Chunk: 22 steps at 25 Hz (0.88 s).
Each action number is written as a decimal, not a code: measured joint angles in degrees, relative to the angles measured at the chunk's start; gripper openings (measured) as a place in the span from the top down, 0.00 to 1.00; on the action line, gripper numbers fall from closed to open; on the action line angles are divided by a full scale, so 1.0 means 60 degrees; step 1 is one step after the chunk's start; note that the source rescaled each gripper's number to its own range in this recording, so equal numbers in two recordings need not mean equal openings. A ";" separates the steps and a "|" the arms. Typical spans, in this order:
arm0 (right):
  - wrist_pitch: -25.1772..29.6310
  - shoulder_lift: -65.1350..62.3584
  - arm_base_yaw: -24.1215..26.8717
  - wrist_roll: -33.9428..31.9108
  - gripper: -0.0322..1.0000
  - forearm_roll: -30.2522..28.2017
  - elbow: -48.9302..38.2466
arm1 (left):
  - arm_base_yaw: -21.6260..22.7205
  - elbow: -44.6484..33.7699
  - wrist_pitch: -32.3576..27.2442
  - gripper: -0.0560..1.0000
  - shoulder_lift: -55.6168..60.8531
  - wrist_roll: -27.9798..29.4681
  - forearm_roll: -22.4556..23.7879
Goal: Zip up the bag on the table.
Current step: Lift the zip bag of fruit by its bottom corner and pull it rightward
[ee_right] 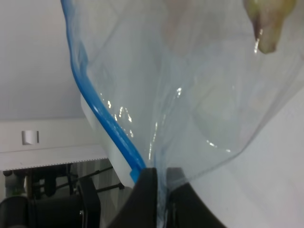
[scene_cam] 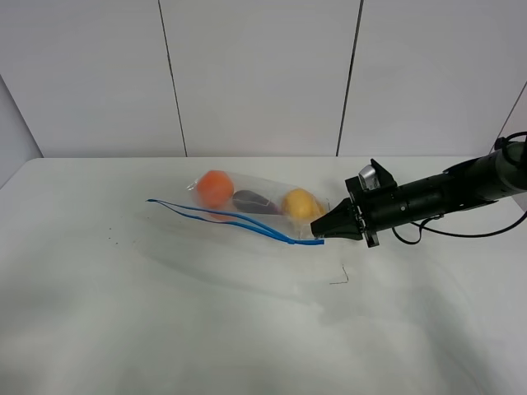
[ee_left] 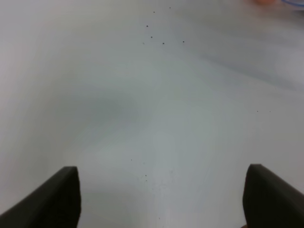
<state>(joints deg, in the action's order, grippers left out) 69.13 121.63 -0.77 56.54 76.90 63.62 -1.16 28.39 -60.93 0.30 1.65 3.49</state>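
Right hand [scene_cam: 319,238] is pressed together on the end corner of the bag [scene_cam: 262,216], pinching clear film and the tip of the blue zipper strip [scene_cam: 224,217] where they meet; the right wrist view shows the two fingers shut on that thin fold with little plastic between them. Left hand [ee_left: 162,167] is spread with nothing between its fingers, hovering over bare table [scene_cam: 165,313] away from the bag, whose edge only just shows in its view. The bag rests on the table with its pinched corner held up, and at its end opposite the pinched corner the two blue tracks are visibly apart, so the mouth looks unsealed. The main risk, as I judge it, is that nothing anchors that opposite end: a pull or slide along the strip by one hand would likely drag the whole bag across the smooth table instead of pressing the tracks together. The slick, crinkly film could also slip out of so small a pinch. The orange fruit [scene_cam: 215,188], the dark purple piece [scene_cam: 254,201] and the yellow fruit [scene_cam: 301,203] inside the bag add weight, and a tug or lift could shift them toward the open mouth, spreading the tracks further.
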 joint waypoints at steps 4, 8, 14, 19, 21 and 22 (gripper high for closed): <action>0.0000 0.0000 0.0000 -0.0003 0.97 0.0098 0.0000 | 0.0000 0.0000 0.0000 0.05 0.0000 0.0000 0.0000; 0.0000 0.0000 0.0000 -0.0043 0.97 0.0117 0.0000 | 0.0000 0.0000 0.0000 0.05 0.0000 0.0000 0.0000; 0.0000 0.0000 0.0000 -0.0170 0.97 0.0128 0.0000 | 0.0000 0.0068 0.0115 0.05 0.0000 0.0000 0.0000; -0.0015 -0.0109 0.0000 -0.0222 0.97 0.0188 0.0000 | 0.0000 0.1120 0.0518 0.05 -0.1229 0.0000 0.0079; -0.0057 -0.0295 0.0000 -0.0222 0.97 0.0007 0.0000 | 0.0000 0.1760 0.0711 0.05 -0.2075 -0.0084 0.0109; -0.0057 -0.0419 0.0000 -0.0222 0.97 -0.0079 0.0000 | 0.0000 0.2039 0.0824 0.05 -0.2569 -0.0184 0.0109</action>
<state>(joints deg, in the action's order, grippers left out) 68.78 119.12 -0.77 55.21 76.43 63.62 -1.16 40.62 -55.98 -15.12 0.55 4.14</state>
